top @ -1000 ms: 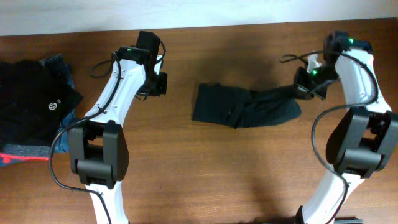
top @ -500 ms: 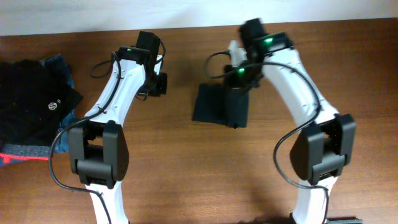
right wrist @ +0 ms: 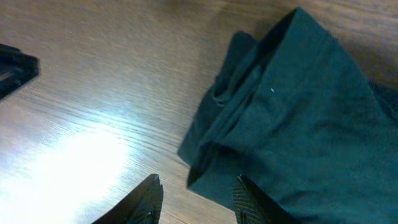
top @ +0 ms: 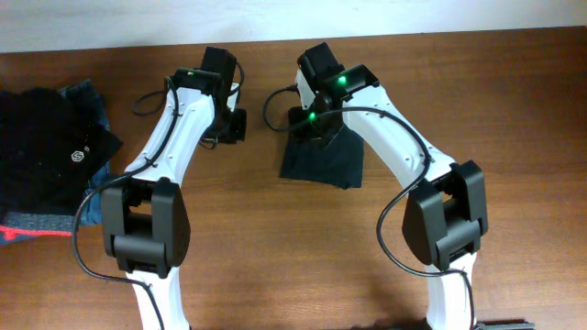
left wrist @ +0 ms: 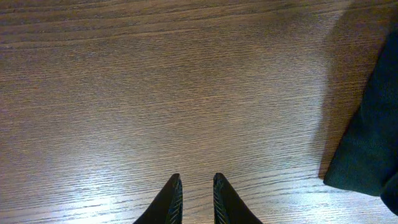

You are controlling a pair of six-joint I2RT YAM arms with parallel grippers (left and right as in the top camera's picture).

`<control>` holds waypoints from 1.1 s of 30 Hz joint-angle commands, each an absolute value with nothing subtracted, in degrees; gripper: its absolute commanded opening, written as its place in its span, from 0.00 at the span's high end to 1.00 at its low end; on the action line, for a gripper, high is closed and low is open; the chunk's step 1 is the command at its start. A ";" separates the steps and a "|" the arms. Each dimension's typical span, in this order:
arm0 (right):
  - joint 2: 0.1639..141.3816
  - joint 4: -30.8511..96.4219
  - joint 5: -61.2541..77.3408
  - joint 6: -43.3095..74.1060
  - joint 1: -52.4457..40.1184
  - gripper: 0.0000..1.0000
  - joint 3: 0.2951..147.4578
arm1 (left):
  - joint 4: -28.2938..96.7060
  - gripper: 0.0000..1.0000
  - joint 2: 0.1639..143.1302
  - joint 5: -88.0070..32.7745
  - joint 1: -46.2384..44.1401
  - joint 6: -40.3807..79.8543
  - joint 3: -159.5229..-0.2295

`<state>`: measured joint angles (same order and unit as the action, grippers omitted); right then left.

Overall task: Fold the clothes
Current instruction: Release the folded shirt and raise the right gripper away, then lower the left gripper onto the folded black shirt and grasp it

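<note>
R pincer [right wrist: 196, 196] spread, gripping nothing; black T-shirt [right wrist: 298, 124], folded into a small bundle, lies just ahead & to its right, one corner by the tips. L pincer [left wrist: 196, 186] nearly pressed together (slim gap, empty) over the wooden table [left wrist: 155, 93], shirt to its right.

Left arm [top: 170, 137] reaches forward from base, leaning slightly right, wrist bent down. Left tool [left wrist: 196, 179] points downward, fingers nearly parallel, tips narrowly apart, gripping nothing. Right arm [top: 394, 147] stretches forward and far to left across centre, elbow out to right, green lights lit on wrist. Right tool [right wrist: 198, 182] points down, fingers spread moderately apart, clamped on nothing.
</note>
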<state>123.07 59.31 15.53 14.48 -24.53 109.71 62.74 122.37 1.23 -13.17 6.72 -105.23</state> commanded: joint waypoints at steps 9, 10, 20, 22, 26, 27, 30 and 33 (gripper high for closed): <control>123.15 66.19 12.60 11.57 -16.36 0.67 110.48 | 62.39 0.83 123.09 -6.39 -13.34 4.58 -106.50; 123.15 66.76 12.53 10.70 -15.51 0.68 110.48 | 62.30 0.83 123.09 -8.84 -13.37 3.66 -106.91; 123.15 73.32 12.19 3.07 -2.68 0.78 110.48 | 55.57 0.88 123.15 -29.15 -19.53 -12.14 -112.97; 123.15 75.44 12.21 1.61 -1.28 0.85 110.48 | 53.84 0.89 123.70 -29.19 -21.12 -12.12 -112.97; 123.15 78.85 14.26 -1.85 0.78 0.88 110.48 | 51.18 0.90 125.73 -29.41 -23.97 -12.12 -112.92; 123.15 79.40 14.59 -2.22 1.19 0.88 110.48 | 50.81 0.90 126.10 -29.74 -24.56 -12.12 -112.92; 123.15 79.94 14.57 -2.20 2.13 0.88 110.48 | 48.64 0.90 128.03 -31.88 -26.28 -12.12 -112.92; 123.15 79.94 14.57 -2.79 2.44 0.88 110.48 | 46.00 0.90 130.06 -33.28 -27.40 -11.94 -112.92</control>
<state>123.07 79.75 13.41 -0.64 1.85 109.71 47.53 127.37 -29.93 -26.50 -10.74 -112.09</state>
